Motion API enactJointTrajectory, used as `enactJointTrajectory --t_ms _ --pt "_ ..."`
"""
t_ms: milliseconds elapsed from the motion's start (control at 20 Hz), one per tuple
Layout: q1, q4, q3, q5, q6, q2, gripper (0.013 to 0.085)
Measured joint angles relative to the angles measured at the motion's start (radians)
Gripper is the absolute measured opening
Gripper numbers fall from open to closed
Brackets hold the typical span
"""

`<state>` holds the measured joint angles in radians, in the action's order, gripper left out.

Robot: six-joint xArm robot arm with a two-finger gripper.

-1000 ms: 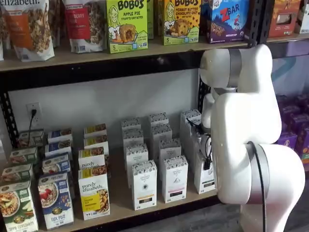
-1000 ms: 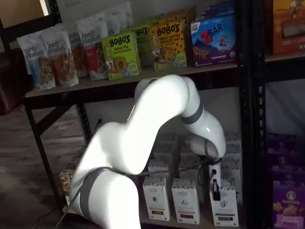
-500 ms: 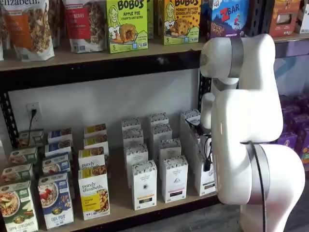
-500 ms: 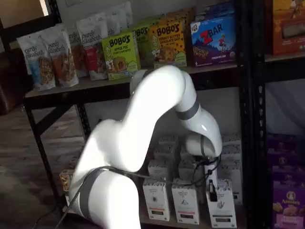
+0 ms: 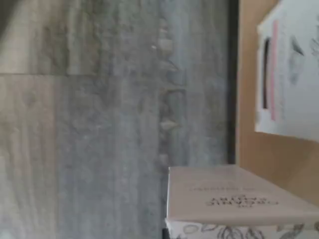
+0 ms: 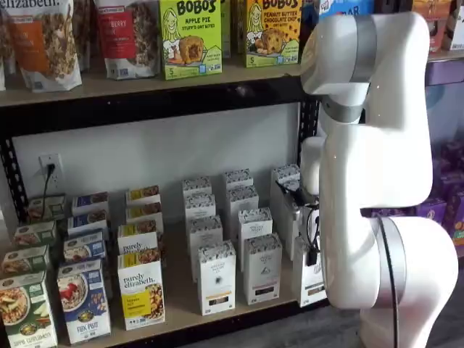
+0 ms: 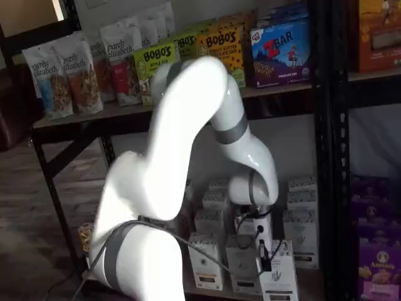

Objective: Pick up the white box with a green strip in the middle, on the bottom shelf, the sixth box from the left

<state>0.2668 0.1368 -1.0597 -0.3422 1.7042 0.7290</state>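
In both shelf views my gripper (image 7: 265, 252) is shut on the white box (image 7: 280, 274), a tall narrow carton with a speckled top band. The box leans and hangs just in front of the bottom shelf (image 7: 312, 277), off the board's front edge. The white arm covers only part of the gripper (image 6: 312, 251), leaving a black finger, a cable and the white box's lower part in sight. In the wrist view the held box's (image 5: 234, 201) pale side and patterned edge fill one corner. The tan board (image 5: 255, 152) lies beyond it.
Rows of similar white cartons (image 6: 216, 278) stand on the board, with purely elizabeth boxes (image 6: 141, 290) further left. More white cartons (image 7: 303, 216) stay at the right end. Bobo's boxes (image 6: 190, 36) and bags fill the upper shelf. Black rack posts (image 7: 329, 157) frame the bay. Grey plank floor (image 5: 99, 124) lies below.
The arm has drawn back from the shelf with the white box in its grip. The box has come forward off the board's edge. The arm's elbow has risen.
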Motion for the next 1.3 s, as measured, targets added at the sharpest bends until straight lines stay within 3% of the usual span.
enactJointTrajectory --t_ms 150,200,300,450,750,1000,1300 --pt "-0.008 0.15 0.117 0.011 -0.153 -0.093 0.049" --pt "-0.012 0.178 0.155 0.012 -0.184 -0.124 0.049" --pt "-0.025 0.186 0.226 0.014 -0.204 -0.188 0.049" --pt "-0.043 0.147 0.31 0.015 -0.185 -0.27 0.049" --pt "-0.086 -0.032 0.439 -0.045 -0.056 -0.446 0.049" --pt "-0.111 -0.1 0.508 -0.095 -0.017 -0.571 0.049" --pt "-0.131 -0.131 0.569 -0.207 -0.011 -0.747 0.049"
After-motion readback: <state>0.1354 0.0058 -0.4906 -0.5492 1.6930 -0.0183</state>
